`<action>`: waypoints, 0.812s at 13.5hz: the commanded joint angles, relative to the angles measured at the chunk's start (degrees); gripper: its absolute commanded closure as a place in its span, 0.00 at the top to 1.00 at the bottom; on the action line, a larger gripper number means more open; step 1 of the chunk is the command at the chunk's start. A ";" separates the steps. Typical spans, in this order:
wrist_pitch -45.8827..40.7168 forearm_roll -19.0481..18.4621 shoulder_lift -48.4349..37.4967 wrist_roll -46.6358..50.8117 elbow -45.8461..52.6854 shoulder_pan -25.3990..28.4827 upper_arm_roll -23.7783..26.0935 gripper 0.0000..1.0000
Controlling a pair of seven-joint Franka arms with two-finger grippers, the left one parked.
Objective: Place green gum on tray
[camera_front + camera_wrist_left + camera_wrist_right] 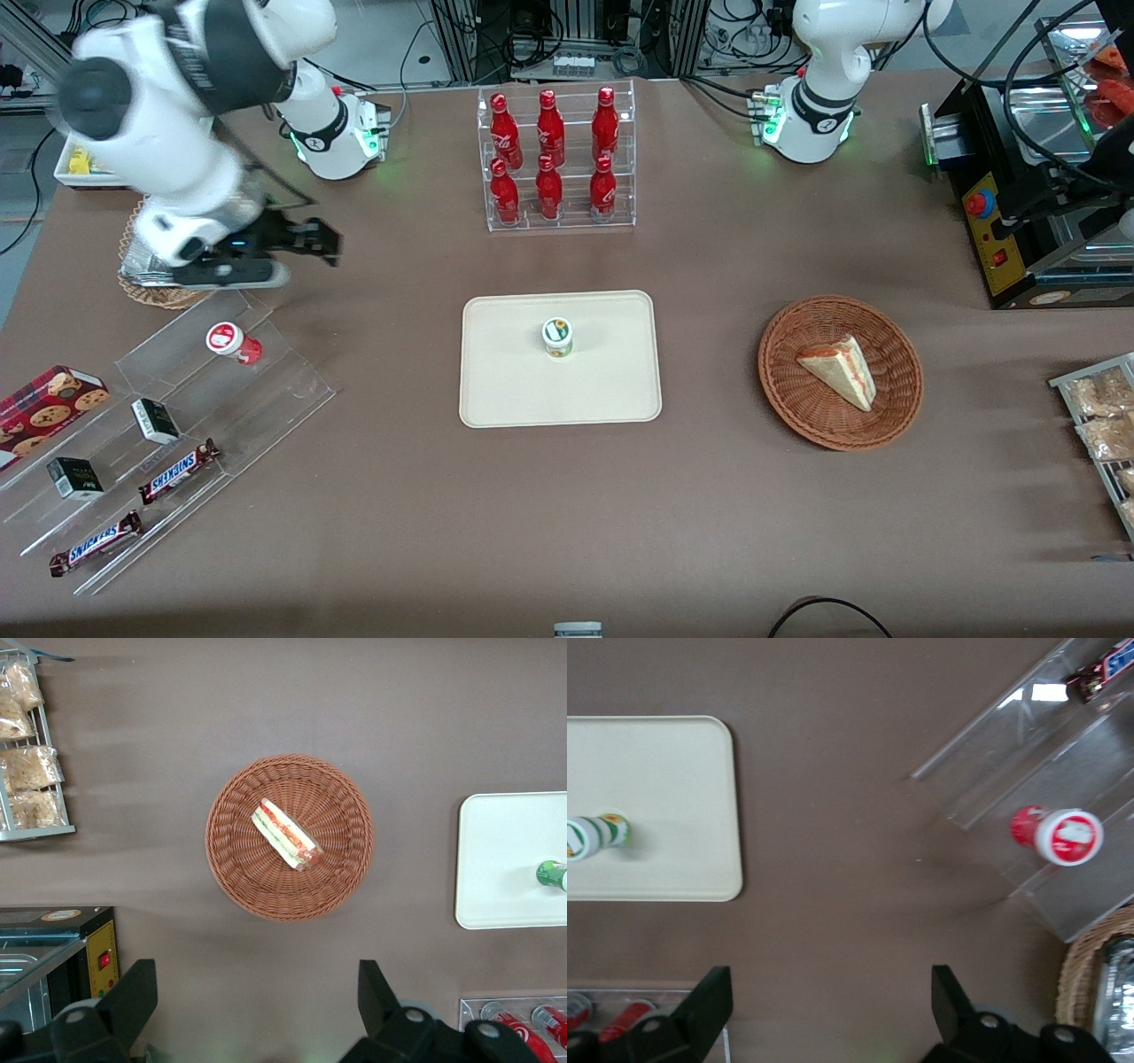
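The green gum [557,337], a small green-yellow bottle with a white lid, stands upright near the middle of the cream tray [505,390]. It also shows in the right wrist view [594,835] on the tray [673,797], and in the left wrist view [551,874]. My gripper [310,241] is open and empty, raised above the table toward the working arm's end, well away from the tray, near the clear stepped shelf. In the wrist view the gripper [831,1010] has its fingers wide apart over bare brown table.
A red gum bottle [232,342] stands on the clear stepped shelf [168,425] with Snickers bars, small boxes and a cookie box. A rack of red bottles [556,159] stands farther from the camera than the tray. A wicker basket [840,372] holds a sandwich.
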 commanded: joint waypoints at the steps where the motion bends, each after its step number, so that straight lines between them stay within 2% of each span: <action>1: -2.80 0.49 -0.93 -8.42 0.86 -5.64 0.46 1.00; 5: -3.86 0.32 0.03 -16.44 4.10 -11.36 0.38 1.00; 11: -5.87 -0.39 5.39 -22.16 12.71 -12.25 -4.27 1.00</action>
